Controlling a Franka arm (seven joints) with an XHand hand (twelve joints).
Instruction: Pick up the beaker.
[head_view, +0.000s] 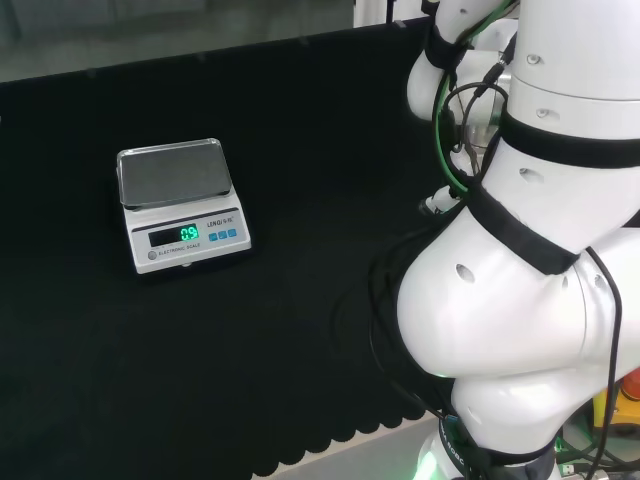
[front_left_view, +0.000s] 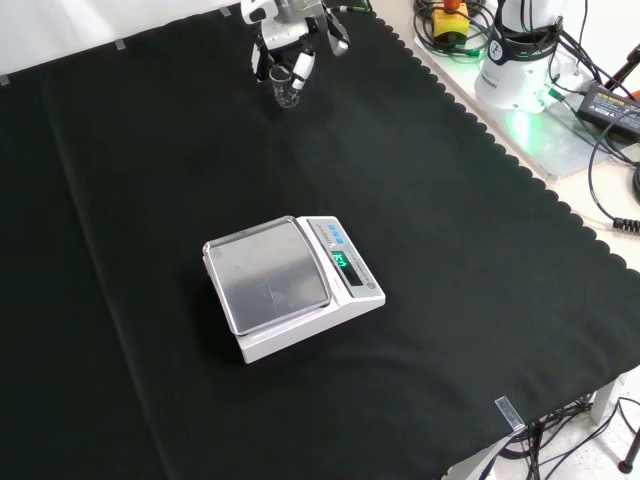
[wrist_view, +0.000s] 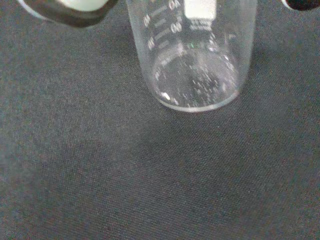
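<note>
One beaker (front_left_view: 287, 93) stands between the hand's (front_left_view: 290, 30) fingers (front_left_view: 302, 68)

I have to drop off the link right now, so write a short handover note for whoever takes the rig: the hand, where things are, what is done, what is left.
Robot hand: at the far edge of the black cloth in the front view, fingers reaching down around the small clear glass beaker with white graduation marks. Whether they already touch the glass cannot be told.
Beaker: upright; in the wrist view its base looks set on the cloth, not clearly lifted.
White electronic scale with a metal pan: mid-cloth, display lit, pan bare, well apart from the beaker.
Done: approach to the beaker.
Left: confirm the grasp, then lift the beaker.
</note>
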